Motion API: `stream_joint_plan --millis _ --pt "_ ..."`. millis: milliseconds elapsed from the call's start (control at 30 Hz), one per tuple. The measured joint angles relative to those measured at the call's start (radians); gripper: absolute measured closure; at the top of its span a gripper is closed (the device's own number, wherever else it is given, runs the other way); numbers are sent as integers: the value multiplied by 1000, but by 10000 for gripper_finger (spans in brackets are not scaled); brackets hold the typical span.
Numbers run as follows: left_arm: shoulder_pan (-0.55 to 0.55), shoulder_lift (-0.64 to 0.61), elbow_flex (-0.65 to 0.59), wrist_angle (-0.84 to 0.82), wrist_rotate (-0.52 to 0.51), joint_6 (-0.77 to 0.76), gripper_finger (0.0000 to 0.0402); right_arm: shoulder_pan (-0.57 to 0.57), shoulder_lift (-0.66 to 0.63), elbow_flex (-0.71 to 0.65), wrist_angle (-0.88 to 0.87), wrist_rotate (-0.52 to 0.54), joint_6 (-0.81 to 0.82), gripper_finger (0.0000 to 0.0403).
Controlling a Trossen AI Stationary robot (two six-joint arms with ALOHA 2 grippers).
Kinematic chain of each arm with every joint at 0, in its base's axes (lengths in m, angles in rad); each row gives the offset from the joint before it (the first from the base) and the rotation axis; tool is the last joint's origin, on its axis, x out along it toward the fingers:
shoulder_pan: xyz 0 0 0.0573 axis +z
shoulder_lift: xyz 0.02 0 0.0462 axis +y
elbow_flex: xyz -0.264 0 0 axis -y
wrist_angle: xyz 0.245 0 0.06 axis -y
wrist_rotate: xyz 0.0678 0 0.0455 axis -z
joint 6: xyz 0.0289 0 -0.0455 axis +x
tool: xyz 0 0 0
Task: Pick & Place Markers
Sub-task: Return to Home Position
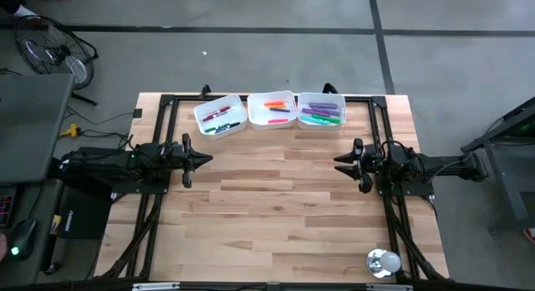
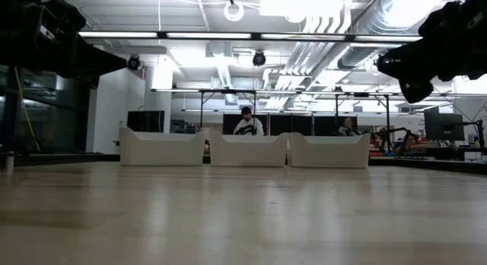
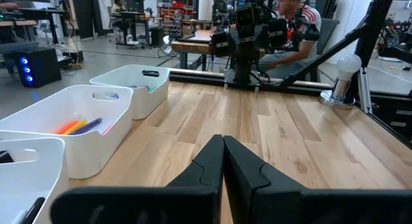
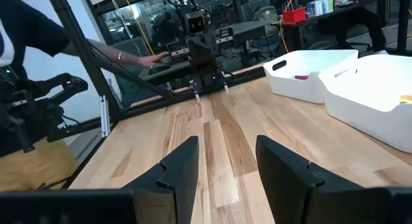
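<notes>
Three white trays stand in a row along the table's far edge, seen from the high view with the table's centre as the dial. The left tray (image 1: 203,115) is at about 11 o'clock and sits slightly askew, the middle tray (image 1: 251,111) is at 12 and the right tray (image 1: 322,94) is at 1. All the markers (image 1: 276,111) lie inside these trays. The left tray holds red, green and dark ones, the middle tray orange, pink and yellow ones, and the right tray purple, green and blue ones. From the low view the tray walls hide them. The left gripper (image 1: 205,160) hangs at 9 o'clock, pointing toward the centre. In its own wrist view its two fingers are pressed together with nothing between them (image 3: 223,139). The right gripper (image 1: 338,161) hangs at 3 o'clock, facing the left one, well apart from it across bare wood. Its wrist view shows its fingers spread with a clear gap and holding nothing (image 4: 226,141). Both grippers are raised off the tabletop and well apart from the trays. A rounded white-and-silver object (image 1: 383,262) stands near the table's edge at about 5 o'clock. Beyond the table, a person (image 2: 246,122) sits in the room behind the middle tray.
</notes>
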Motion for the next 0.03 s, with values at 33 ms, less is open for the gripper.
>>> stream_joint_plan --millis 33 --pt "0 0 0 0 0 0 394 0 0 0 0 0 0 258"
